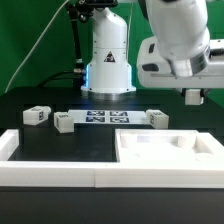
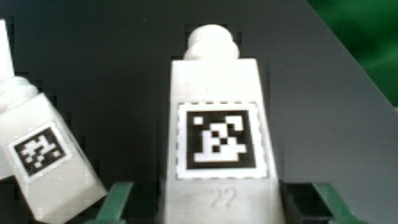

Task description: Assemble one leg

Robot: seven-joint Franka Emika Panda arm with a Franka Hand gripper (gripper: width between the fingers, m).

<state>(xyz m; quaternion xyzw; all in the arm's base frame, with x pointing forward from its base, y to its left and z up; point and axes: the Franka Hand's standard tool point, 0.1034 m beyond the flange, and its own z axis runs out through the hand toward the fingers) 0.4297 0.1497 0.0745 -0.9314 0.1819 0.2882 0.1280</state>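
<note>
Three loose legs: in the exterior view you see them lying on the worktop (image 1: 50, 140), all in line with the marker board (image 1: 108, 118).
Right leg (image 1: 157, 119): just beside the marker board's end, on the exterior view's right.
Left pair: one (image 1: 64, 121) sits just beside the marker board's other end. The other (image 1: 35, 115) is farther out to the exterior view's left.
Pincer (image 1: 193, 97): it is on the exterior view's right of the marker board, apart from it and higher in the picture. In the wrist view its fingers (image 2: 118, 203) stand on either side of the leg (image 2: 217, 100), pinching its near end.
Leg: it is white, with its tag (image 2: 217, 137) facing the wrist camera and its rounded tip (image 2: 214, 42) pointing away from the pincer. The exterior view shows it just under the pincer.
Second leg (image 2: 36, 140): near the held one in the wrist view, tilted, with its tag showing. You cannot tell which loose leg it is.
Square piece (image 1: 170, 155): large and white with recesses. It lies nearer the camera than the marker board, toward the exterior view's right.
Rails (image 1: 50, 172): long and white, nearer the camera than the marker board.
Base (image 1: 108, 60): behind the marker board.
</note>
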